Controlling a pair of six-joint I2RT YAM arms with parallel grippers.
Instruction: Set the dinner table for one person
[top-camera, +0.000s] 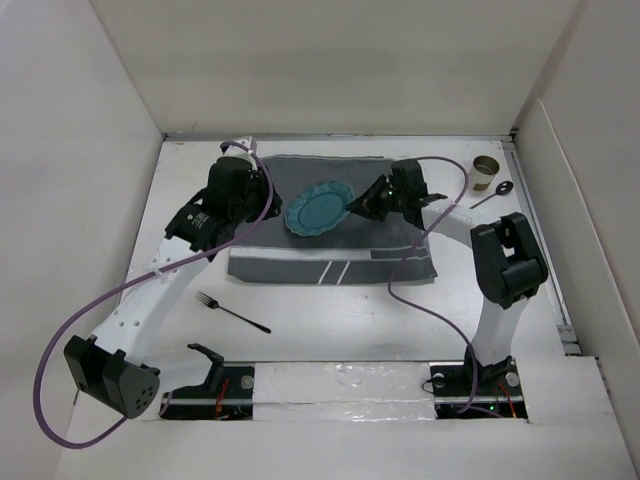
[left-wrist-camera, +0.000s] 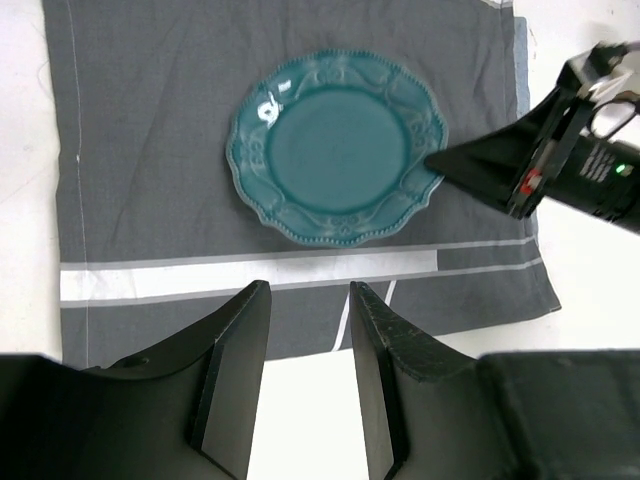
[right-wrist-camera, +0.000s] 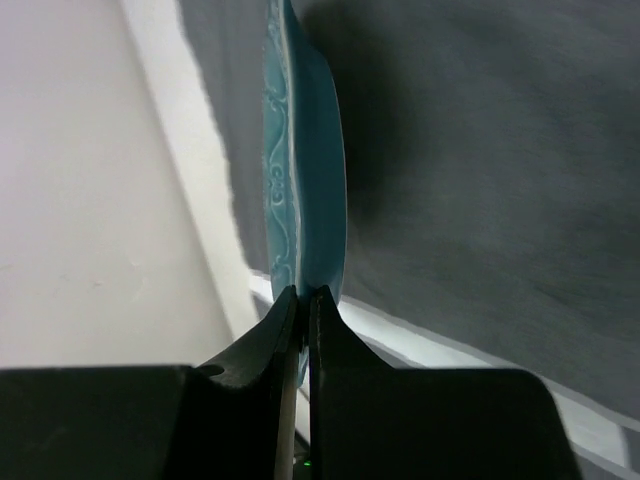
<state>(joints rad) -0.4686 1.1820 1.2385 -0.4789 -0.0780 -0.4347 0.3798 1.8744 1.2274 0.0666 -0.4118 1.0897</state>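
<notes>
The right gripper (right-wrist-camera: 303, 292) pinches the teal plate (top-camera: 320, 208) by its 3 o'clock rim, over the grey cloth (top-camera: 300, 255) laid mid dinner table (top-camera: 340, 320). The left gripper (left-wrist-camera: 308, 290) hangs spread and empty at the plate's 9 o'clock. Bare tabletop lies at 6 o'clock, bar 1 fork (top-camera: 232, 312) at 7. A cup (top-camera: 485, 172) and a spoon (top-camera: 490, 196) sit at 2.

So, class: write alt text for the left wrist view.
A scalloped teal plate over a dark grey striped cloth, its rim pinched by the right gripper. The left gripper, open and empty, fills the bottom edge.
</notes>
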